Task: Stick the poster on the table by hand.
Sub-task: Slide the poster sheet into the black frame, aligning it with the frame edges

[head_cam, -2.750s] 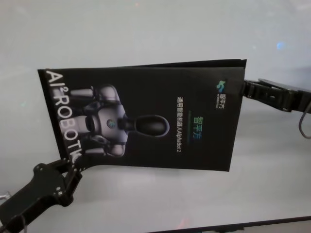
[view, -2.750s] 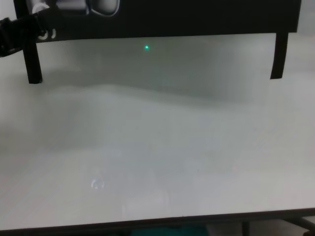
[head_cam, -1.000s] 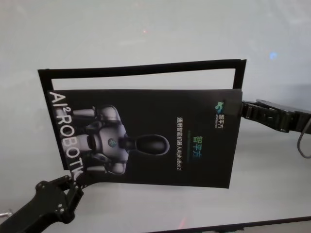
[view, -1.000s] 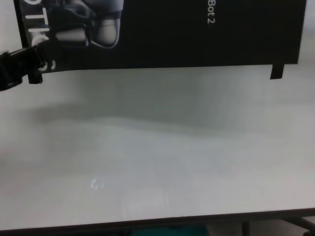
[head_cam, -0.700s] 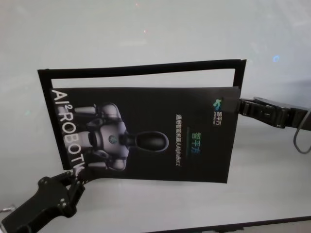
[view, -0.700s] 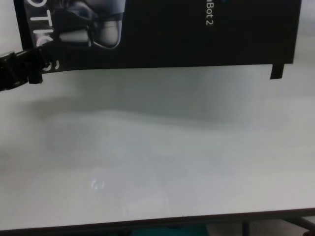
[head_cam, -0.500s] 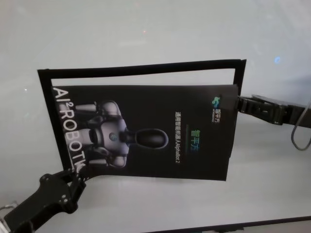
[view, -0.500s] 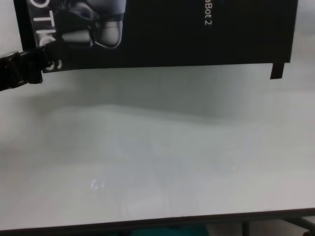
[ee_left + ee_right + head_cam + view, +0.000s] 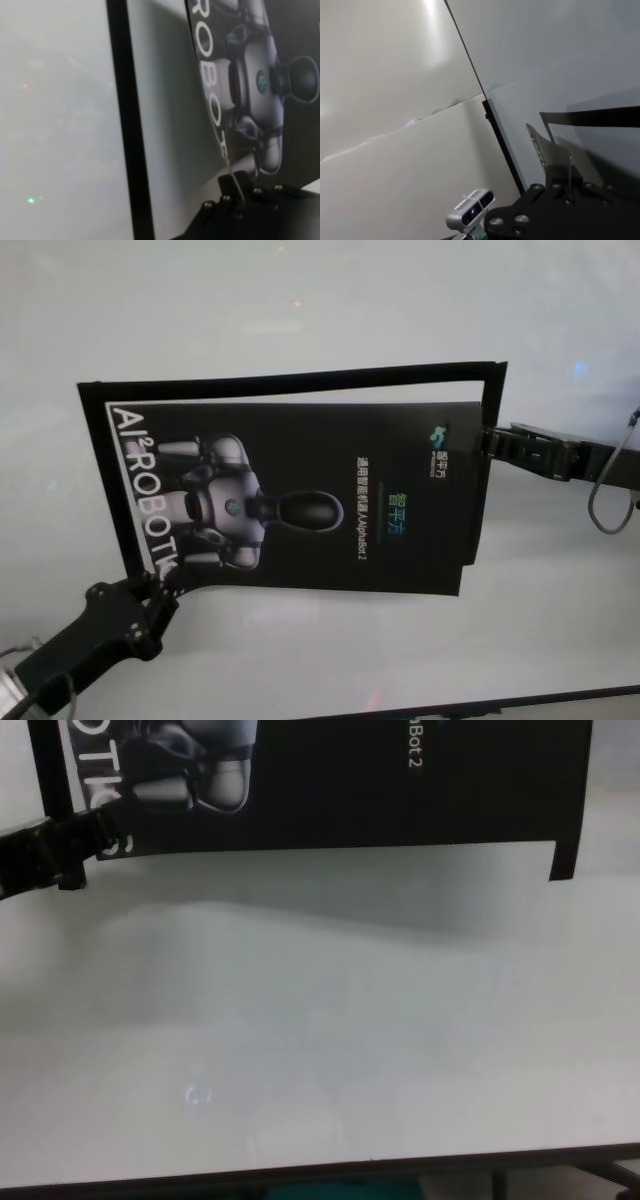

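Observation:
The poster [image 9: 320, 500], a black glossy sheet with a grey-white robot picture and white lettering, hangs just above the white table [image 9: 300, 300]. My left gripper [image 9: 160, 588] is shut on its near left corner. My right gripper [image 9: 487, 440] is shut on its right edge near the far corner. The left wrist view shows the poster [image 9: 285, 50] pinched in the left gripper [image 9: 240, 200]. The right wrist view shows the right gripper [image 9: 568, 175] on the sheet's thin edge. In the chest view the poster [image 9: 400, 790] fills the top, with the left gripper [image 9: 75, 840] on its corner.
Narrow black tape strips [image 9: 300, 380] form a frame on the table along the poster's far, left and right sides; one strip end shows in the chest view [image 9: 562, 860]. The table's dark near edge [image 9: 300, 1175] runs below. A small grey camera [image 9: 470, 212] stands by the table's near edge.
Both grippers have carried the poster away from me, so the gap between its far edge and the far tape strip has narrowed. Both grips are unchanged.

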